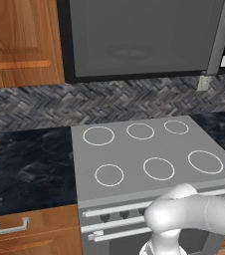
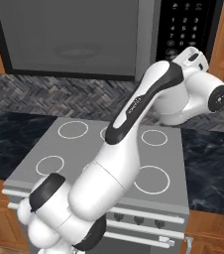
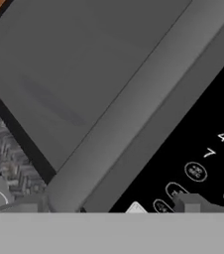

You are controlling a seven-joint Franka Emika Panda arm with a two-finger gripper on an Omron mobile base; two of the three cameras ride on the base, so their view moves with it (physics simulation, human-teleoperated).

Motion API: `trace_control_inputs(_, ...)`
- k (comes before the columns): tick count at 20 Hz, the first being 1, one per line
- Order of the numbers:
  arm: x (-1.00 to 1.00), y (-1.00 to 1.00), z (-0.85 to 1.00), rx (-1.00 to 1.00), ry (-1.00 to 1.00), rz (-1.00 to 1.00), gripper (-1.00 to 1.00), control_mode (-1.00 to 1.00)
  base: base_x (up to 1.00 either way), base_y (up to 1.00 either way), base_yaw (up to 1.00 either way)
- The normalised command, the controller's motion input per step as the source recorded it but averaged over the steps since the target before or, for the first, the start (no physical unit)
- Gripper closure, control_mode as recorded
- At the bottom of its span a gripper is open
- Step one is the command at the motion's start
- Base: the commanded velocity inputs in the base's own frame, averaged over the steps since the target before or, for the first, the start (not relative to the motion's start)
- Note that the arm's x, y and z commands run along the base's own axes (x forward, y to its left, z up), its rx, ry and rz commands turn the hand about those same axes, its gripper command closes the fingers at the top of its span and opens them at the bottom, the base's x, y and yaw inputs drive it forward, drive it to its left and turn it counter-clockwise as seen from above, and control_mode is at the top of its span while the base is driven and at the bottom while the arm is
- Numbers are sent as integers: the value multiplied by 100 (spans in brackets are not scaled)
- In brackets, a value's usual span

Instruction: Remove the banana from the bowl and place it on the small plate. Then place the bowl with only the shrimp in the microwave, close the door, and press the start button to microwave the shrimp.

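From here I see the large grey box-shaped microwave (image 1: 139,40) mounted above the grey stove with white burner rings (image 1: 149,154), its wide dark-framed door with the grey see-through window (image 2: 69,37) shut, the pale turntable disc faintly visible behind the glass. My white arm (image 2: 134,124) reaches up to the black keypad panel (image 2: 186,27) at the microwave's right side. In the hand view my tool (image 3: 111,206) has its jaws spread wide, holding nothing, one fingertip (image 3: 196,202) just before the lower keypad buttons. Dark marble desk (image 1: 30,164) flanks the stove.
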Motion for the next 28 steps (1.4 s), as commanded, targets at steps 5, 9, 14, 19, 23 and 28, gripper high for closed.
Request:
trace_control_inputs(5,37,-28,0,1,0,0,-100,-100,0,0,0)
trace_control_inputs(9,40,-28,0,2,0,0,-100,-100,0,0,0)
trace_control_inputs(14,36,-26,0,2,1,0,-100,-100,0,0,0)
trace_control_inputs(19,42,-19,-5,2,4,0,-100,-100,0,0,0)
trace_control_inputs(23,47,-14,-7,3,4,0,-100,-100,0,0,0)
trace_control_inputs(28,34,-6,-8,3,1,0,-100,-100,0,0,0)
